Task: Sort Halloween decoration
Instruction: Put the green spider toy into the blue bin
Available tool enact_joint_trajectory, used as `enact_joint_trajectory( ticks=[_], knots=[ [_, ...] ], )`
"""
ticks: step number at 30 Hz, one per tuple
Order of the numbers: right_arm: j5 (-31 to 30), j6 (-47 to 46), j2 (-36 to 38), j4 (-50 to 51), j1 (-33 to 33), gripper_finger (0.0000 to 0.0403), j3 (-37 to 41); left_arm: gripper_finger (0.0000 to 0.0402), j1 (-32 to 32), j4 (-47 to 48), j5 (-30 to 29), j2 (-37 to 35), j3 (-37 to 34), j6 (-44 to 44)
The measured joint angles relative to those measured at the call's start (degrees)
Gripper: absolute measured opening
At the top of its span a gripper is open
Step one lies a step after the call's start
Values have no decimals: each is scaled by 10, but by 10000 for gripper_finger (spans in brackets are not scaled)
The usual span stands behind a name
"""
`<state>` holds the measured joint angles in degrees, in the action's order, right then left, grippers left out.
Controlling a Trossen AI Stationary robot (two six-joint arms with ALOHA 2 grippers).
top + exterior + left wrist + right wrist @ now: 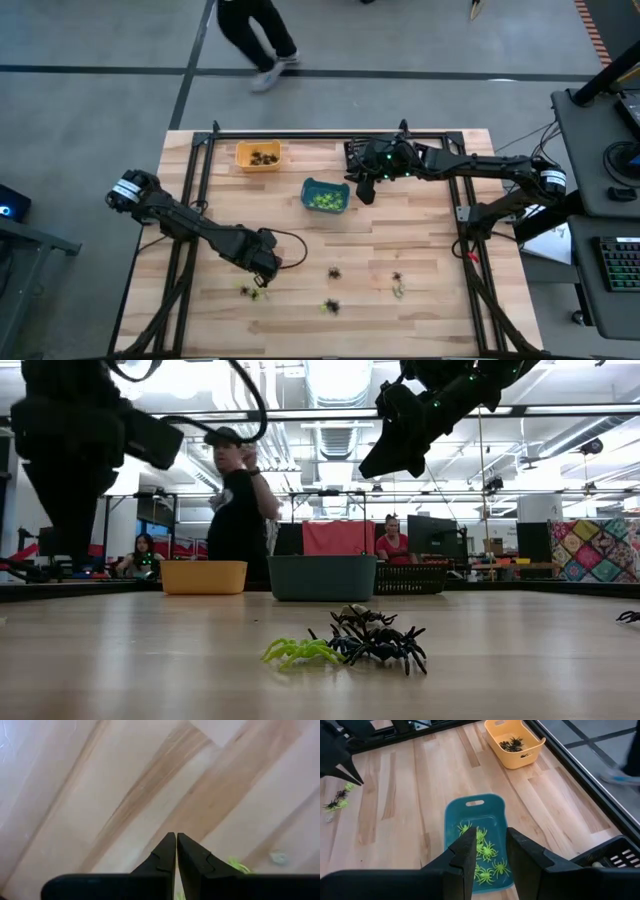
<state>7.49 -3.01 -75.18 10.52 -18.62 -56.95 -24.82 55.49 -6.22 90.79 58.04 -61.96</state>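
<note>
Wooden table [420, 300] first: broad, slatted, with loose spiders scattered along the near half and three bins toward the far edge.

Teal bin [324, 196] holding lime green spiders [485, 852]; orange bin [258, 156] holding dark ones; black bin [610, 855] barely seen beside the right arm.

Right gripper [487, 855] hovering just right of the teal bin, jaws part spread, nothing visibly between them. Little danger there beyond clipping the bin's rim on a descent.

Left gripper [264, 268] low at the near left, jaws pressed together, apparently on nothing: tips meet cleanly in its wrist view, green spider [239, 866] lying just beside. Probable missed pinch; risk of lifting away empty, or of nudging the trinket aside.

Near-centre cluster [345, 643] of green and black spiders touching, legs possibly tangled: risk of two colours rising together into one bin.
</note>
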Motion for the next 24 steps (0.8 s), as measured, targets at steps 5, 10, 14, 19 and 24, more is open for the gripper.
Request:
enact_joint_trajectory(
  ticks=[5, 10, 14, 19, 24],
  knots=[
    [0, 0, 0, 2, 4, 96, 0, 0, -11, 0, 76, 0, 7, 4],
    [0, 0, 0, 3, 7, 96, 0, 0, -62, -4, 83, 1, 0, 59],
    [0, 0, 0, 3, 9, 96, 0, 0, -139, -5, 20, -1, 0, 103],
    [0, 0, 0, 3, 9, 96, 0, 0, -226, -5, -65, -1, -18, 40],
    [0, -6, 0, 3, 9, 96, 0, 0, -280, -15, -104, -1, -37, -39]
  ],
)
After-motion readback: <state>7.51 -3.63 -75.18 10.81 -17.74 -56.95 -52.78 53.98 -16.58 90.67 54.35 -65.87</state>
